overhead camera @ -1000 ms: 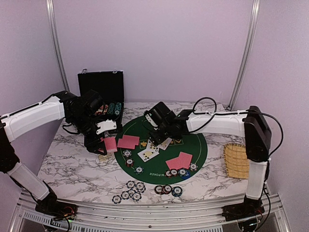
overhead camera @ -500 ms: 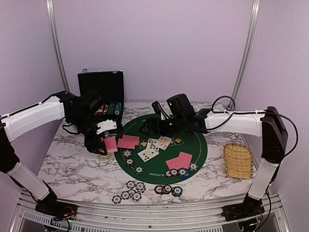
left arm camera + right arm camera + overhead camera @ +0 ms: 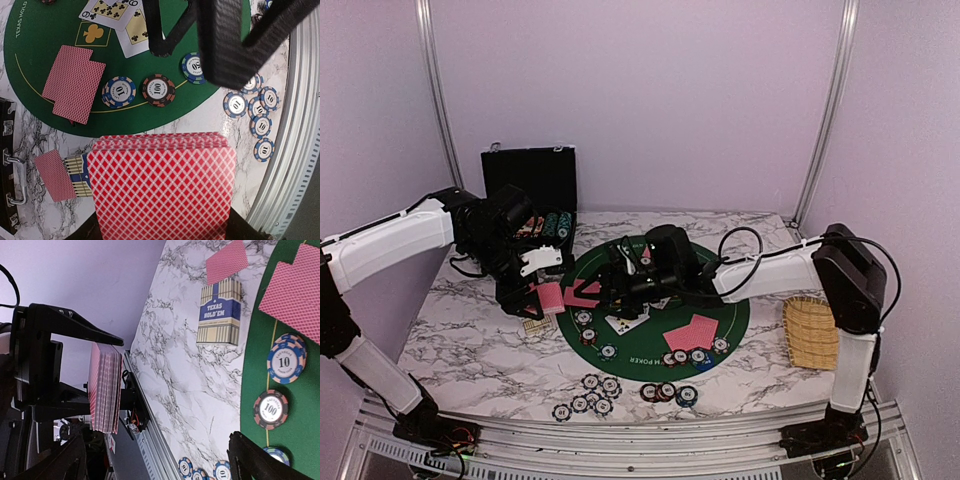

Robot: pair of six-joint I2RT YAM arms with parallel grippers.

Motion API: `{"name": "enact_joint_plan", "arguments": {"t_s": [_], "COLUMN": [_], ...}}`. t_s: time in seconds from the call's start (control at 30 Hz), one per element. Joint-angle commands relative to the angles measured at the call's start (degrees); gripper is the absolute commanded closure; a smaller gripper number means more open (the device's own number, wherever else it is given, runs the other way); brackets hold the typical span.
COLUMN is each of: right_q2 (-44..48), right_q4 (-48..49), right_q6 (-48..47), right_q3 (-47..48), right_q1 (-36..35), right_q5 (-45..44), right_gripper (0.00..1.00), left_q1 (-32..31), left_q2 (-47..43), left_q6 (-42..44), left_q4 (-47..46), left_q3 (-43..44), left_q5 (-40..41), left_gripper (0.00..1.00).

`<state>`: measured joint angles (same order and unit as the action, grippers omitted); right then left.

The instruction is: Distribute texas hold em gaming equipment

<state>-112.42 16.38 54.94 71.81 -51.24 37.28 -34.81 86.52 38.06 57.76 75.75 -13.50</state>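
My left gripper is shut on a deck of red-backed playing cards, held above the marble just left of the green mat. My right gripper is open and empty. It hangs low over the mat's left side, facing the deck with a gap between them. On the mat lie face-up cards, face-down pairs and poker chips. More chips sit near the front edge.
A Texas Hold'em card box lies on the marble beside a single red-backed card. The open black case stands at the back left. A woven yellow tray sits at the right. The table's metal front rail is close.
My right gripper has swung left from above the face-up cards to the mat's left side, towards the held deck. The left arm and its deck have stayed put.
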Motion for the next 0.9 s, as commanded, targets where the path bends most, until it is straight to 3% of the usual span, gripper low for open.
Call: {"name": "enact_joint_plan", "arguments": {"t_s": [0.0, 0.87], "right_q2": [-2.2, -13.9], "right_q4": [6.2, 17.0], "right_q6": [4.3, 15.3], "right_q3": [3.8, 13.8], "right_q1": [-1.6, -5.0], "right_q5": [3.3, 6.4], "right_gripper": [0.03, 0.07], "left_q1": [0.4, 0.4], "left_q2": [-0.3, -0.5], "left_q6": [-0.4, -0.7], "left_q4": [-0.7, -0.9], "left_q3": [1.7, 1.6], "left_q5": [-1.0, -1.8], "left_gripper": [1.00, 1.00]}}
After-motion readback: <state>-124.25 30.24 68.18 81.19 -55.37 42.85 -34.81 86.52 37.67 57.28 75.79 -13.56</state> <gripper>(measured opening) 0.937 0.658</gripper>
